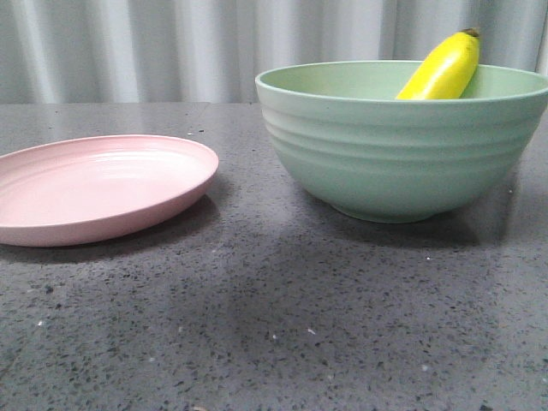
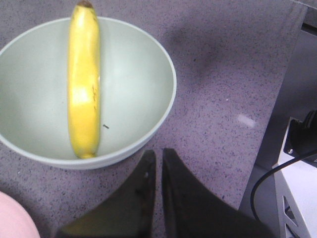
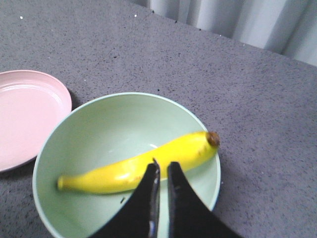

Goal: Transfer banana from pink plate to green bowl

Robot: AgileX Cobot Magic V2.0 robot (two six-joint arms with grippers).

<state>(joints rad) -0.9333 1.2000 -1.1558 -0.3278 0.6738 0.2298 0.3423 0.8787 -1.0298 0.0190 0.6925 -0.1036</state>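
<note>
The yellow banana (image 1: 443, 68) lies in the mint-green bowl (image 1: 402, 145) at the right, its dark stem end leaning over the far rim. It also shows in the left wrist view (image 2: 83, 84) and the right wrist view (image 3: 143, 166), across the bowl's inside. The pink plate (image 1: 94, 188) sits empty at the left. My left gripper (image 2: 159, 154) is shut and empty, just outside the bowl's rim (image 2: 168, 74). My right gripper (image 3: 163, 165) is shut and empty, above the bowl (image 3: 99, 129) near the banana's middle. Neither gripper shows in the front view.
The table is a dark grey speckled slab (image 1: 274, 325). Pale curtains (image 1: 128, 43) hang behind it. In the left wrist view a white box with a black cable (image 2: 297, 183) stands past the table's edge. The plate's edge shows in the right wrist view (image 3: 25, 114).
</note>
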